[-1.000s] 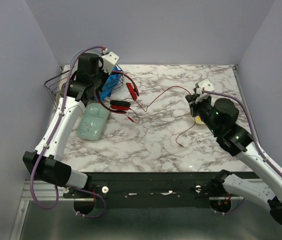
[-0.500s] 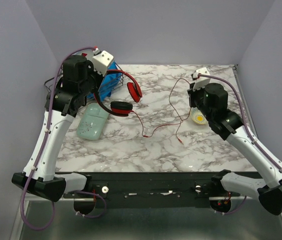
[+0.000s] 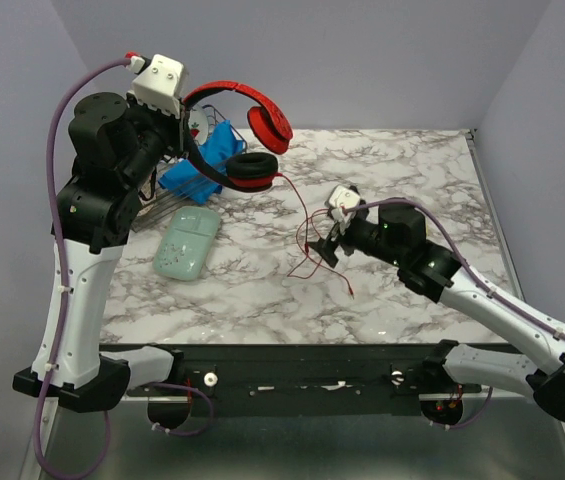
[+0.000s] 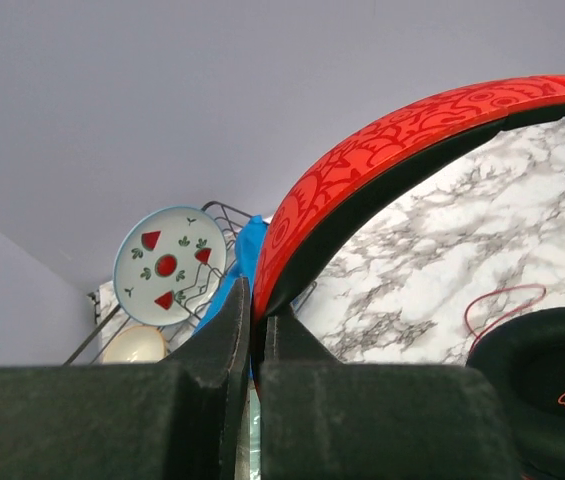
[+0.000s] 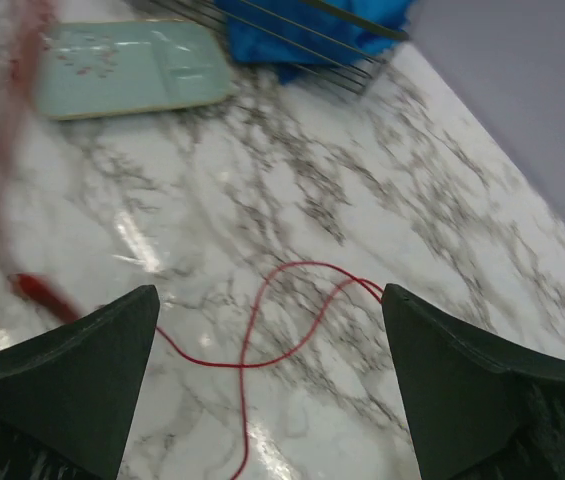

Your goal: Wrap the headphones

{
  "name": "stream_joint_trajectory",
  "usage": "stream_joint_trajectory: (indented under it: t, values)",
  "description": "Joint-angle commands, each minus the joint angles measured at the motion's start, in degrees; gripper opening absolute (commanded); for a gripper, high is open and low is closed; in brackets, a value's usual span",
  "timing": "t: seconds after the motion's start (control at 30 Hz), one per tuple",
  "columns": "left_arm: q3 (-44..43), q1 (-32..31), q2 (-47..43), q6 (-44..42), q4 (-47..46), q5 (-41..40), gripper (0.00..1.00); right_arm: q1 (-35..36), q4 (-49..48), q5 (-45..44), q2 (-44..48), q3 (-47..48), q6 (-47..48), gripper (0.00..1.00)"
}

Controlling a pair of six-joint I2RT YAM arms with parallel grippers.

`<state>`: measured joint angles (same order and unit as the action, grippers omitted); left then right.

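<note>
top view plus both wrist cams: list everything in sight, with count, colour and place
headphones: 1, red with black pads, held up in the air over the back left of the table
cable: 1, thin red, hanging from the headphones and looping on the table
tray: 1, mint green, flat on the table at left
rack: 1, dark wire, back left corner
cloth: 1, blue, in the rack
plate: 1, white with red slice pattern, upright in the rack
bowl: 1, cream, below the plate, partly seen
table: 1, white and grey marble
left gripper: 1, black, shut on the headband
right gripper: 1, black, open, well above the table near the cable
</note>
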<state>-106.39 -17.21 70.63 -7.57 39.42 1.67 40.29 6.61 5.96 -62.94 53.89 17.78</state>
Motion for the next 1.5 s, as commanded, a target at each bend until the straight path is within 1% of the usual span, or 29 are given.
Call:
stream_joint_trajectory:
  t: [0.0, 0.07, 0.1, 0.17, 0.23, 0.3, 0.4, 0.47, 0.53, 0.57, 0.63, 0.67, 0.8, 0.87, 0.9, 0.93, 1.0, 1.03, 1.1, 1.13, 1.2, 1.23, 1.27, 1.3, 1.33, 1.37, 1.4, 1.43, 1.47]
  values:
    - [-3.0, 0.1, -0.1, 7.3, -4.5, -0.4, 0.00, 6.7, -10.2, 9.4, -1.3, -3.3, 6.3, 1.00]
    - [-4.9, 0.1, 0.3, 7.3, -4.1, 0.4, 0.00, 7.5, -10.2, 11.4, -4.2, -2.1, 6.5, 1.00]
    - [-5.6, 0.1, 0.8, 8.9, -3.5, 0.4, 0.00, 7.5, -10.1, 12.6, -4.8, -2.0, 6.6, 1.00]
    - [-6.9, 0.1, 1.3, 8.6, -3.5, -0.3, 0.00, 7.7, -10.1, 13.3, -5.1, -2.3, 6.4, 0.99]
    - [-6.6, 0.1, 1.5, 7.8, -4.1, -1.1, 0.00, 7.6, -10.5, 11.2, -4.1, -4.0, 5.5, 0.98]
    - [-6.1, 0.1, 1.6, 7.9, -4.6, -1.2, 0.00, 7.5, -10.5, 7.2, -1.9, -6.4, 4.9, 0.98]
    - [-6.0, 0.1, 2.1, 7.9, -5.1, -1.2, 0.00, 7.6, -10.9, 8.2, 1.0, -8.8, 4.5, 0.98]
    - [-8.1, 0.1, 2.7, 9.1, -4.5, -0.3, 0.00, 7.7, -14.7, 7.7, 0.8, -11.0, 1.5, 0.98]
    - [-10.0, 0.1, 3.5, 9.8, -3.5, 1.2, 0.00, 7.6, -17.8, 5.0, -0.7, -12.5, -2.2, 0.98]
    - [-11.4, 0.1, 3.9, 10.3, -3.3, 1.7, 0.00, 7.5, -23.9, 4.2, -1.4, -13.2, -3.8, 0.98]
    - [-12.3, 0.1, 4.4, 11.0, -2.8, 2.5, 0.00, 7.6, -28.4, 5.8, -3.9, -13.4, -6.1, 0.98]
    - [-13.0, 0.1, 4.7, 11.1, -2.6, 2.7, 0.00, 7.6, -30.8, 7.2, -5.1, -11.9, -7.0, 0.98]
    - [-13.1, 0.1, 4.9, 11.0, -2.2, 2.7, 0.00, 7.6, -31.8, 8.9, -8.9, -7.1, -9.8, 0.96]
    - [-12.8, 0.1, 4.9, 10.8, -2.4, 2.8, 0.00, 7.5, -31.0, 6.7, -10.1, -5.8, -11.4, 0.90]
    - [-12.6, 0.1, 4.7, 10.8, -2.5, 2.9, 0.00, 7.6, -30.5, 3.7, -10.4, -5.2, -11.6, 0.87]
    - [-12.7, 0.1, 4.7, 10.9, -2.4, 3.0, 0.00, 7.5, -30.3, 2.5, -10.6, -5.2, -12.1, 0.79]
    - [-13.0, 0.1, 4.8, 10.8, -2.4, 3.3, 0.00, 7.4, -30.0, 0.3, -11.2, -5.7, -12.9, 0.72]
    - [-13.1, 0.1, 4.9, 10.8, -2.4, 3.4, 0.00, 7.4, -30.0, 0.4, -11.2, -6.4, -13.5, 0.63]
    - [-13.7, 0.2, 5.0, 10.8, -2.3, 3.4, 0.00, 7.3, -30.2, 1.3, -11.3, -7.2, -14.0, 0.53]
    - [-13.8, 0.2, 5.0, 10.8, -2.3, 3.4, 0.00, 7.4, -30.2, 1.5, -11.4, -7.8, -14.3, 0.41]
    - [-13.8, 0.2, 5.1, 10.5, -2.2, 3.3, 0.00, 7.3, -29.6, 0.6, -10.7, -8.5, -14.5, 0.25]
    - [-13.7, 0.2, 5.0, 10.2, -2.2, 3.2, 0.00, 7.3, -29.3, -0.2, -10.2, -9.2, -14.6, 0.11]
    - [-12.9, 0.2, 4.9, 9.8, -2.2, 2.9, 0.00, 7.3, -28.2, -1.2, -9.5, -10.2, -14.6, 0.05]
    - [-12.0, 0.1, 4.5, 8.2, -2.9, 2.4, 0.00, 7.3, -27.2, -4.6, -8.5, -10.5, -14.3, 0.01]
    - [-10.8, 0.1, 4.2, 6.8, -3.2, 0.8, 0.00, 7.3, -25.4, -7.4, -6.5, -10.4, -13.0, 0.01]
    - [-7.6, 0.1, 3.9, 5.0, -3.6, -0.3, 0.00, 7.3, -19.6, -10.1, -5.4, -8.7, -12.3, 0.01]
    - [-6.0, 0.1, 4.0, 3.5, -4.3, -1.2, 0.00, 7.3, -16.2, -16.4, -4.4, -7.4, -11.0, 0.01]
    - [-4.3, 0.1, 4.2, -0.6, -4.5, -4.7, 0.00, 7.3, -12.5, -19.4, -2.6, -5.8, -8.7, 0.01]
    - [-1.2, -0.1, 4.7, -2.3, -4.5, -6.4, 0.00, 7.3, -4.7, -22.5, -2.0, -3.7, -7.2, 0.01]
